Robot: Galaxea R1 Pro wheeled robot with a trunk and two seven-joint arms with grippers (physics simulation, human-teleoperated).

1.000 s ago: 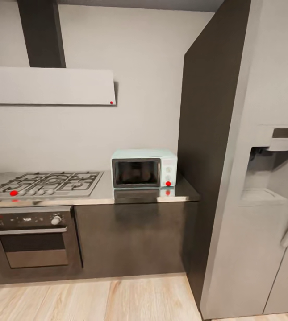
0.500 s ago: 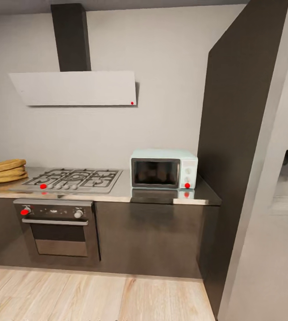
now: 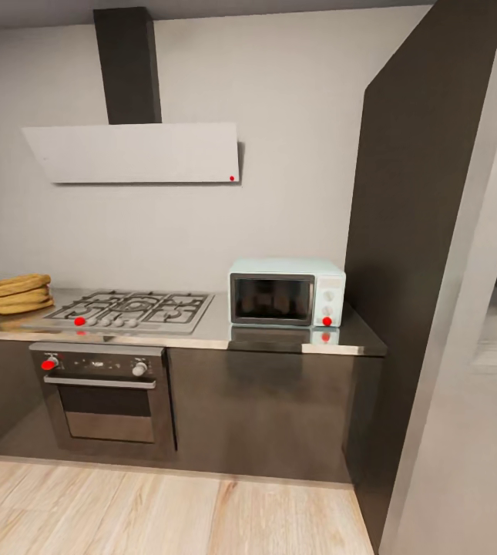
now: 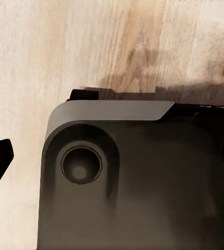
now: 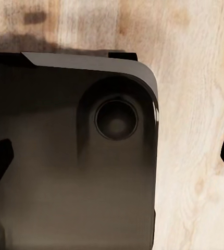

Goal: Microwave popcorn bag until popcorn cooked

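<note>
Microwave [image 3: 287, 291], boxy mint with dark glass door, on glossy steel countertop [image 3: 217, 331].

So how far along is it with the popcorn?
Nothing looks done yet. The microwave sits shut on the countertop beside the stove, and I can't spot a popcorn bag. Both wrist cameras look down at wood floor. Fetching, loading and heating all remain.

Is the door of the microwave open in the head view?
No, the microwave stands on the countertop with its dark glass door shut flat.
</note>
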